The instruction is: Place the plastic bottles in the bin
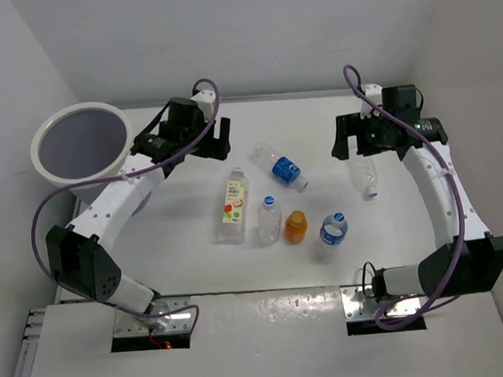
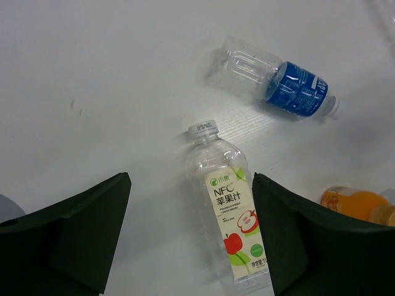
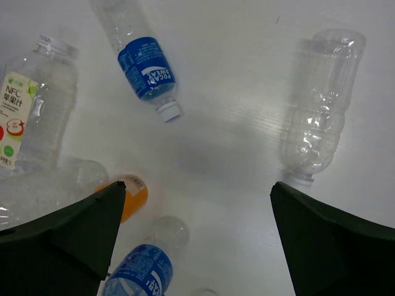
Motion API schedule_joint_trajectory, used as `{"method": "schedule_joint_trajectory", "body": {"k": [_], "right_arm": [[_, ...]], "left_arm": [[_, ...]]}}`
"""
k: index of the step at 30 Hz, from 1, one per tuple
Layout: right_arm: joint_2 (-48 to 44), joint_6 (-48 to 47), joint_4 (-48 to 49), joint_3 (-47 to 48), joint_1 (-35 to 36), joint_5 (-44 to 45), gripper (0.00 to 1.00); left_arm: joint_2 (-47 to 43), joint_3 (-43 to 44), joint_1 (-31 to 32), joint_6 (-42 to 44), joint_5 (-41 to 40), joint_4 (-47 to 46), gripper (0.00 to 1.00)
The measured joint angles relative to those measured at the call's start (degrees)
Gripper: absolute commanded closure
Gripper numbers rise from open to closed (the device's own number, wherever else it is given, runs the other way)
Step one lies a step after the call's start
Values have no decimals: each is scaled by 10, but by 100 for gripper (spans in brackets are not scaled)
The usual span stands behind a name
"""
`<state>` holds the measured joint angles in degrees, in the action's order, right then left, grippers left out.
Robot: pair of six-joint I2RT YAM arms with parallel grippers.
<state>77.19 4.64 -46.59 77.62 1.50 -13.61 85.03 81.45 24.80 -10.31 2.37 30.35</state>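
Six plastic bottles stand or lie mid-table. A white-green-red labelled bottle [image 1: 233, 209] lies flat, and my open left gripper [image 1: 212, 144] hovers above its cap end [image 2: 229, 216]. A blue-labelled bottle [image 1: 280, 167] lies beyond it [image 2: 278, 83]. A clear bottle [image 1: 269, 220], a short orange one [image 1: 296, 227] and a blue-labelled one [image 1: 332, 235] sit in front. A clear bottle [image 1: 367, 177] lies under my open right gripper [image 1: 352, 143], to the right of its fingers [image 3: 321, 105]. The grey bin [image 1: 36, 152] stands at the far left.
White walls close the table at the back and both sides. The left arm's purple cable loops out past the table's left edge below the bin. In the right wrist view the orange bottle [image 3: 133, 194] and a blue-labelled bottle [image 3: 142, 271] lie by the left finger.
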Motion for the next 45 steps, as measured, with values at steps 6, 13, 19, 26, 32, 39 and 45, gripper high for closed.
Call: {"method": "schedule_joint_trajectory", "body": {"k": [6,13,19,26,32,39,45], "right_arm": [[-10,6,-1,-33,0,0,0],[-20,5,0,-56,-3,1,0],[-21,5,-2,-66,-3,1,0],[-21,5,-2,-67,-3,4,0],[-21,1,-3,-71,-3,11,0],[-23,-2,-3,-76,-3,12,0],[-28,-17,-7,-76,-3,-4,0]], "left_arm": [[0,-29,34,-17,-57,-8,1],[62,-40,86,-39,-99,34,1],[161,-33,104,-42,-107,71,1],[254,24,103,-48,-101,89,7],[275,41,79,-38,-64,99,35],[285,83,42,-4,-29,119,71],[201,169,7,25,-10,84,91]]}}
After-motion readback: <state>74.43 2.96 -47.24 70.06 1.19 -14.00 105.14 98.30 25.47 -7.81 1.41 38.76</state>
